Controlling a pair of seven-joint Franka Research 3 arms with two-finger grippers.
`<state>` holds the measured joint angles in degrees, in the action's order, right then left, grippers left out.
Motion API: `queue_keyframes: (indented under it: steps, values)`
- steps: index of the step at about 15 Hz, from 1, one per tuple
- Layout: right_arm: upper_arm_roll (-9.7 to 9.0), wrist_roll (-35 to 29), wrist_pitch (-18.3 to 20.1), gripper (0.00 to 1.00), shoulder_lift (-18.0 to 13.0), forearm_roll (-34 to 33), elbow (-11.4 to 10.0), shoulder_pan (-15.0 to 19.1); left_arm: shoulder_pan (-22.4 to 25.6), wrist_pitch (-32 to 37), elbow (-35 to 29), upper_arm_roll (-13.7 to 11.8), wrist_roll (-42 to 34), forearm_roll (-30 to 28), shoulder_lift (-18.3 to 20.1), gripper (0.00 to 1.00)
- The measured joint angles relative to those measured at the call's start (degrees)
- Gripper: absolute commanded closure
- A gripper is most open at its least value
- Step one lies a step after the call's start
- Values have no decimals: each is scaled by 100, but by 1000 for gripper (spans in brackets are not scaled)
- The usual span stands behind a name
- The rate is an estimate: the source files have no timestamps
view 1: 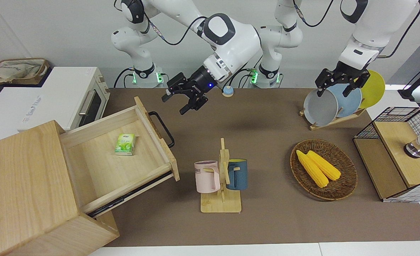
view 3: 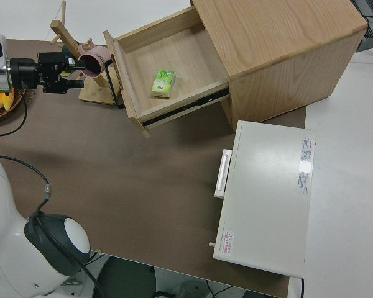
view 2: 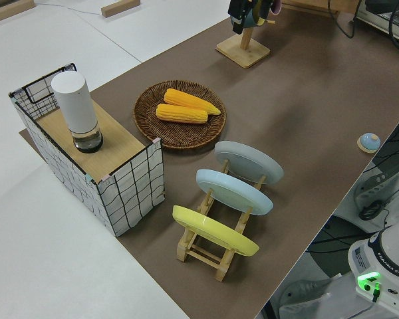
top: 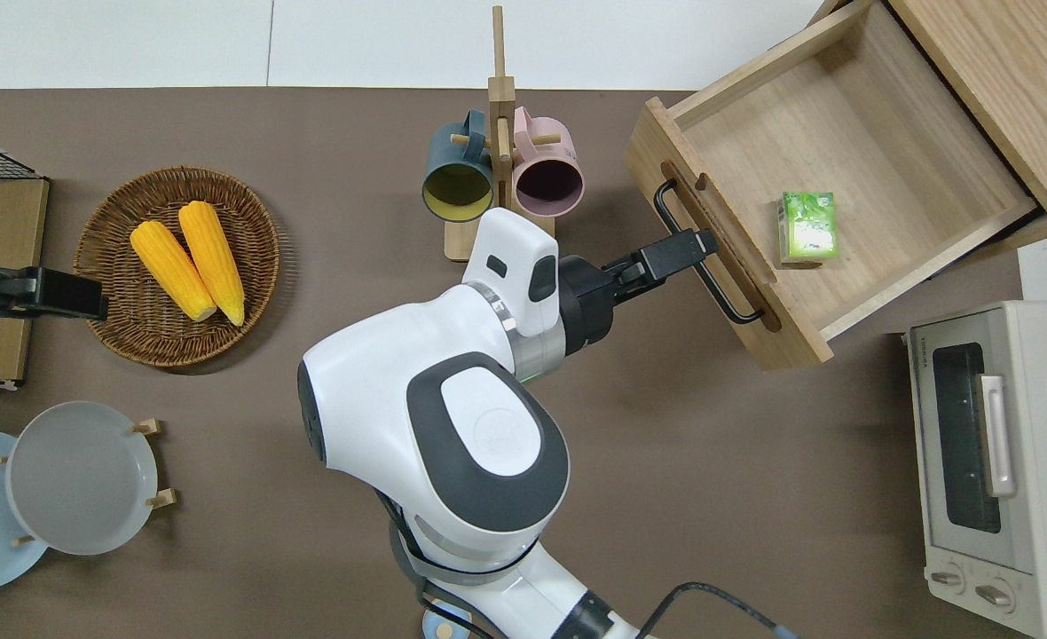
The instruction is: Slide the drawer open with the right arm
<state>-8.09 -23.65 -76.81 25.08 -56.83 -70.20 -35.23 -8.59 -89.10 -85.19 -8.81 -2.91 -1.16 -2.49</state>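
From the front, the drawer (view 1: 119, 160) stood well out of its cabinet (view 1: 25, 188), a green packet (view 1: 125, 144) inside; the job looked done. The right claw (view 1: 188, 95) hung with jaws spread wide, holding nothing.

Overhead, it sat at nine o'clock of the black handle (top: 705, 257); whether it touched the bar, I couldn't tell. Next call: back away. The left arm was parked.

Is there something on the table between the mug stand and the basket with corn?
No. In the front view, only bare brown table lies between the mug stand and the basket of corn.
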Motion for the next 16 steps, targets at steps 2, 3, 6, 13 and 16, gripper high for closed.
queue_keyframes:
  steps: [2, 3, 6, 13, 16]
  values:
    - [3, 12, -71, 23, -238, 668, 54, 227, 0, 0, 0, 0, 0, 0, 0, 2]
    - [11, 13, -107, 23, -332, 970, 73, 331, 0, 0, 0, 0, 0, 0, 0, 2]
    - [44, 22, -227, 23, -691, 2158, 100, 854, 0, 0, 0, 0, 0, 0, 0, 2]
    - [79, 108, -334, 23, -1200, 4216, 100, 2068, 0, 0, 0, 0, 0, 0, 0, 2]
    - [87, 428, -341, 21, -1317, 4660, 72, 2451, 0, 0, 0, 0, 0, 0, 0, 2]
